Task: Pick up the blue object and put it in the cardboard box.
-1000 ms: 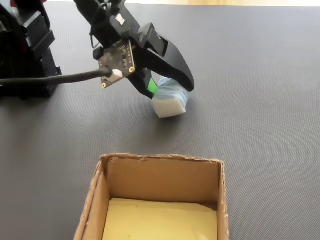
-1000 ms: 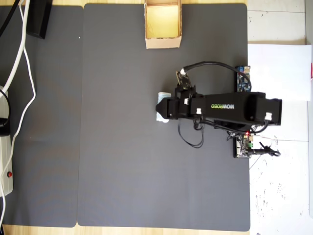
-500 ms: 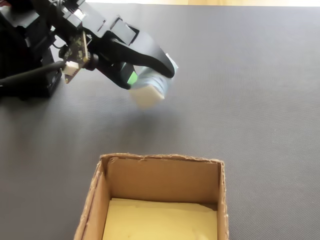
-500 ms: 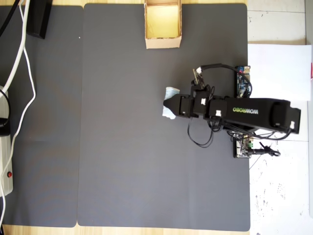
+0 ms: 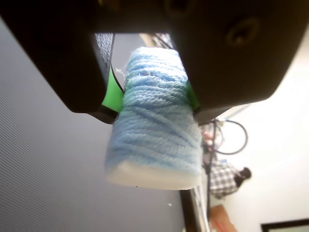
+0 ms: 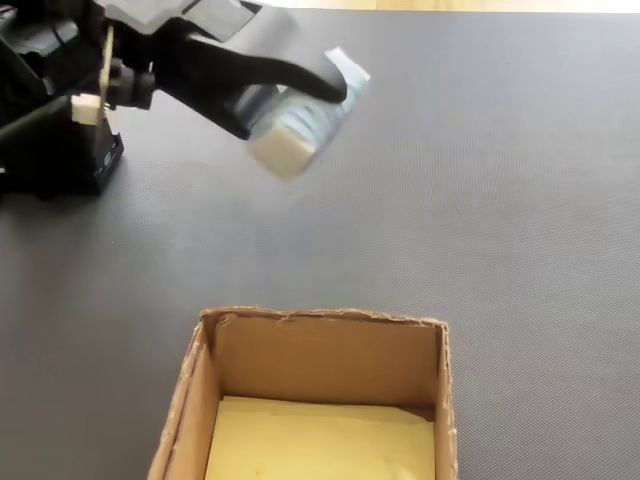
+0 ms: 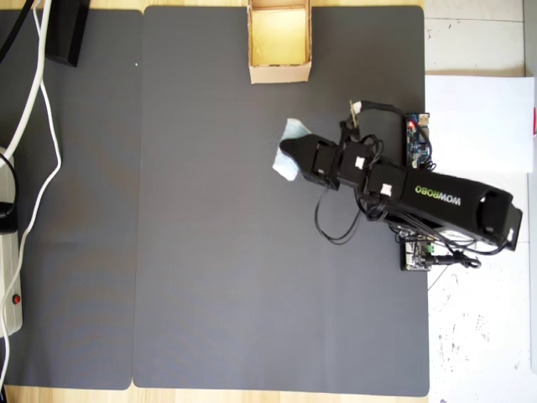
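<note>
Pick done, place pending. The gripper (image 5: 153, 99) has its fingers (image 5: 112, 94) clamped on the blue object (image 5: 155, 130); in the wrist view the green pads press both sides of the yarn-wrapped roll, whose lower end sticks out below them. In the fixed view the blue object (image 6: 300, 125) hangs clear above the dark mat (image 6: 520, 200), tilted, whitish end toward the camera. Not touching the surface.

The cardboard box (image 7: 279, 38) sits at the top edge of the mat on the table in the overhead view, open, yellowish floor bare. The roll (image 7: 288, 151) is well apart from it, directly below the box. Left to do, by my reading: carry over the box opening, lower, release.

Change against the earlier frames: a second ago the roll lay on the mat with the gripper around it; half a second ago it was just lifted. Now it is higher and, seen from overhead, the arm (image 7: 419, 197) has swung toward the box.
</note>
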